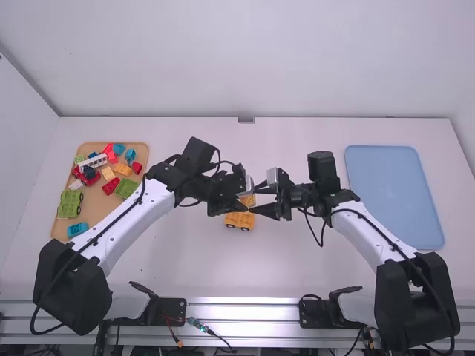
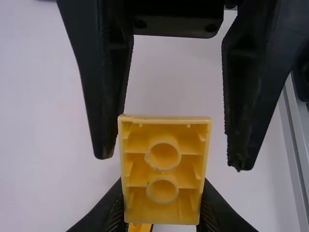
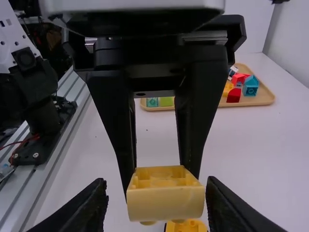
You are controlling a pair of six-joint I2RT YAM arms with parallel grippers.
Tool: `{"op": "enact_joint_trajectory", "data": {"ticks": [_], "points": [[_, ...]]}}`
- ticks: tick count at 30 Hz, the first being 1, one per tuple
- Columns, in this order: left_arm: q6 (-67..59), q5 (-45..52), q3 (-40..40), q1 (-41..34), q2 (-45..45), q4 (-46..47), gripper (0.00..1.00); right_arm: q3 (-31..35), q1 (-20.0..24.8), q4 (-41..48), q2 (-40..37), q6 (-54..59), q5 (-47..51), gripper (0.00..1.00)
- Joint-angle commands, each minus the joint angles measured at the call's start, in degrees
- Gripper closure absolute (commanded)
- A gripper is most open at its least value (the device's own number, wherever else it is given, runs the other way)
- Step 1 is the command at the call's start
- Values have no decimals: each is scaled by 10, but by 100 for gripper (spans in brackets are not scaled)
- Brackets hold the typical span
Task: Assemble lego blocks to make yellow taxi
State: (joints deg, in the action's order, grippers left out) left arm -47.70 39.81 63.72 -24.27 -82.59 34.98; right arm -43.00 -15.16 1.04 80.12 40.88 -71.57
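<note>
Left wrist view has the left gripper point(image 2: 163, 188) pinching a yellow block point(image 2: 163, 198), whose hollow underside faces that camera. Around the same block stands the right gripper point(image 3: 155, 182), fingers spread, with a gap between one of them and the block; whether the other finger touches it, I can't tell. Just below the two grippers, on the table point(image 1: 297, 271), sits the yellow car base point(image 1: 240, 220) with its black wheels. It looks like the step in hand is a handover, probably to turn the block so it can go on the car. The next move calls for the right gripper to close squarely on the block before the left one lets go; if it closes off-centre, the block could twist or drop. Both arms reach in toward the middle and meet nearly head-on: the left arm point(image 1: 132, 224) slopes in from its own side, its wrist bent down over the car base, while the right arm point(image 1: 371, 236) points its gripper sideways at the other. Farther out, past the left gripper on that arm's side, is the tray point(image 1: 93, 204) of loose blocks; past the right gripper lies the blue tray point(image 1: 393, 196).
</note>
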Motion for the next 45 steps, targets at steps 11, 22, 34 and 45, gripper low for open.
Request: {"op": "enact_joint_trajectory", "data": {"ticks": [11,22,34,45], "points": [[1,48,-4,1,12,-24,98,-13,33,1,0,30,-86,42],[95,139,-66,0,12,-221,98,-12,73,-9,0,54,-163,43],[222,207,-146,-1,13,-463,98,-12,75,-11,0,57,-178,51],[314,206,-211,0,13,-627,98,-12,83,-11,0,56,-178,64]]}}
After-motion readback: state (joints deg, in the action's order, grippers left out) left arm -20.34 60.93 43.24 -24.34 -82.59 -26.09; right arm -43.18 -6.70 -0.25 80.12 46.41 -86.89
